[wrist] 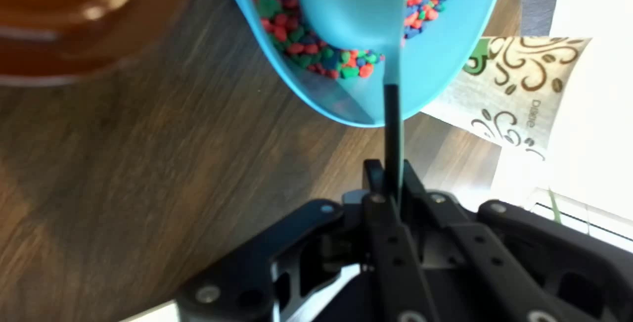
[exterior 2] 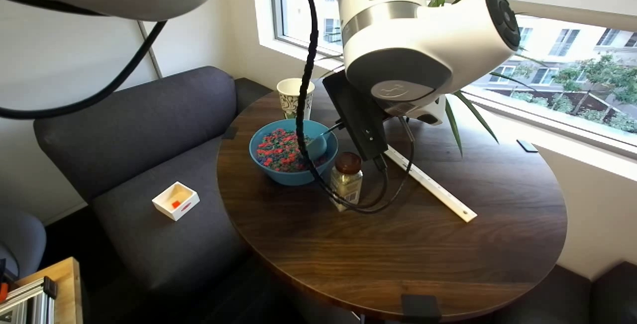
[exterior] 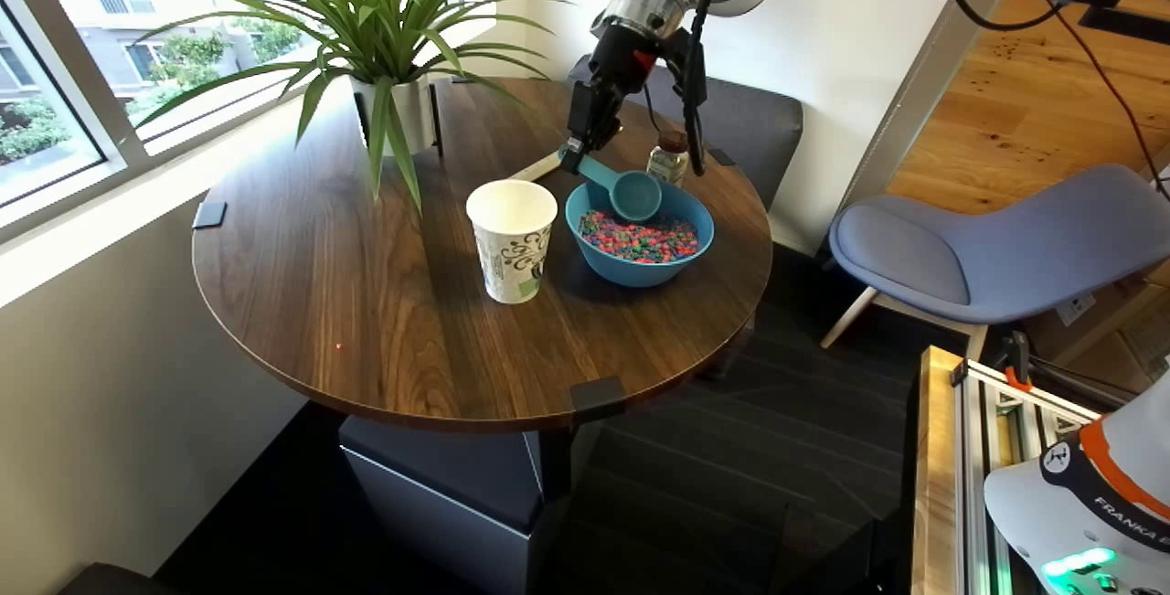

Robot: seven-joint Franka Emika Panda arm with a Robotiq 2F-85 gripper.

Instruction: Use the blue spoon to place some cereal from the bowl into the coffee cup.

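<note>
The light blue-teal spoon (exterior: 635, 196) is held by its handle over the round blue bowl (exterior: 640, 273), with its scoop inside the rim. In the wrist view the spoon (wrist: 353, 5) shows its rounded back; its hollow side faces an exterior camera, and I see no cereal in it. The reddish cereal (exterior: 640, 243) with green and dark bits lies in the bowl; whether the scoop touches it I cannot tell. The cream paper coffee cup (exterior: 512, 248) stands upright beside the bowl. My gripper (wrist: 393, 178) is shut on the spoon's handle; its fingertips (exterior: 574, 154) are outside the bowl's rim.
A jar with a brown lid (exterior 2: 347, 179) stands close to the bowl and below the wrist; its lid (wrist: 84, 20) is near the wrist camera. A pale wooden stick (exterior 2: 430, 182) lies on the round table (exterior: 320, 275). A potted plant (exterior: 398, 115) stands by the window.
</note>
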